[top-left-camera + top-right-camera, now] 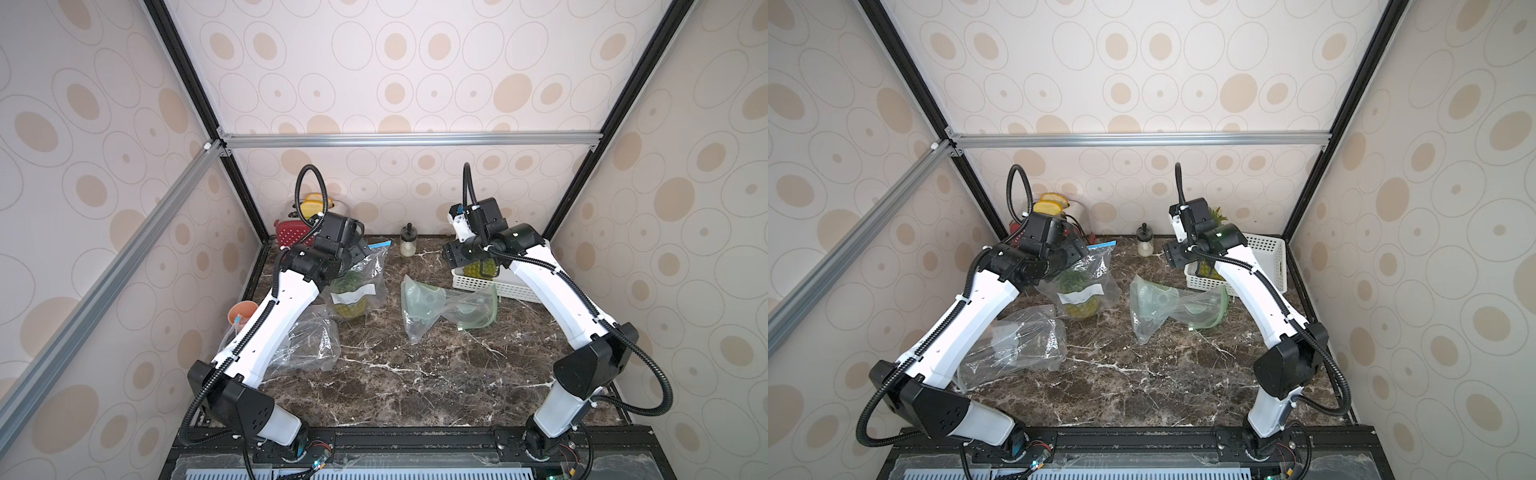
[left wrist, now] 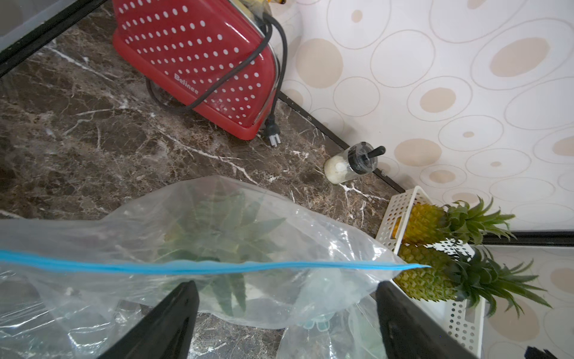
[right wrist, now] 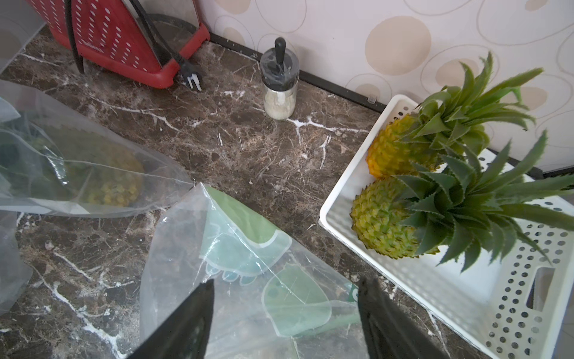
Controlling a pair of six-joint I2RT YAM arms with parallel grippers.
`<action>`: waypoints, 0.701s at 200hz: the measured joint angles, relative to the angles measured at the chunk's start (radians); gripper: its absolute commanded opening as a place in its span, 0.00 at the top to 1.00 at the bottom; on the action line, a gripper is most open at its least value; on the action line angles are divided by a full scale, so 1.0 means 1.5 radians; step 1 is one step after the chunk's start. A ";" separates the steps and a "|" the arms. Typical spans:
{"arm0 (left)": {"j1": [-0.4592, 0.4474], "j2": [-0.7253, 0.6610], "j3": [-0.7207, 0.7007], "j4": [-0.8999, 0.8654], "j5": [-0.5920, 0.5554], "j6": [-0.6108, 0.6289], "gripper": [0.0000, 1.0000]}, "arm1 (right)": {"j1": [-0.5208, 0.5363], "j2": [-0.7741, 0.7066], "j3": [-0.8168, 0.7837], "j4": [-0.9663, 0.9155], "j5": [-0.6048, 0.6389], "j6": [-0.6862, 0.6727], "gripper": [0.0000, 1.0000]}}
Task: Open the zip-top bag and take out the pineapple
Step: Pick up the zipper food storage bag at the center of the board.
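On the worktop (image 1: 415, 374), left of centre: a clear zip-top bag (image 1: 359, 286), crumpled, with its blue zip strip (image 2: 186, 267) at the end nearer the back wall.
Pineapple (image 1: 349, 307): inside the zip-top bag, green crown toward the zip end, yellow body at the bottom end; a white label shows over the body in both top views.
Zip strip: reads as one straight blue line across the left wrist view; whether it is sealed cannot be told.
Left gripper (image 2: 285, 286): jaws wide apart, poised just short of the zip strip; bag film lies between them, unpinched.
Right gripper (image 3: 289, 281): jaws apart above a green-printed bag (image 3: 248, 264), holding nothing.
Green-printed bag: flat and empty near mid-worktop, one corner just beside the zip-top bag's bottom edge.
White basket (image 3: 435, 289): back right corner; two bare pineapples (image 3: 385, 217) lie in it side by side.
Red toaster (image 2: 198, 62): back left corner, white-dotted, black cord draped over it.
Glass jar (image 3: 279, 90): against the back wall between toaster and basket, black lid, pale contents.
Under the left arm: another clear bag (image 1: 307, 345), crumpled, with an orange cup (image 1: 243, 313) beside it.
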 measured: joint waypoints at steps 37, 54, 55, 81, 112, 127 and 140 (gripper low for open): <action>0.034 0.034 -0.072 0.023 0.015 -0.052 0.10 | 0.000 -0.014 -0.026 0.011 0.000 -0.002 0.24; 0.039 0.070 -0.075 0.041 0.015 -0.065 0.17 | 0.000 -0.024 -0.036 0.014 0.002 -0.004 0.24; 0.039 0.073 -0.075 0.043 0.015 -0.065 0.18 | 0.000 -0.025 -0.036 0.014 0.002 -0.004 0.24; 0.039 0.107 -0.075 0.093 0.025 -0.085 0.65 | 0.000 -0.039 -0.049 0.022 0.012 -0.004 0.24; 0.042 0.107 -0.079 0.123 0.016 -0.087 1.00 | 0.000 -0.058 -0.067 0.027 0.024 -0.004 0.24; 0.045 0.100 -0.089 0.128 0.024 -0.090 1.00 | 0.000 -0.065 -0.071 0.029 0.030 -0.004 0.24; 0.044 0.096 -0.090 0.129 0.033 -0.089 1.00 | 0.000 -0.068 -0.072 0.031 0.031 -0.004 0.24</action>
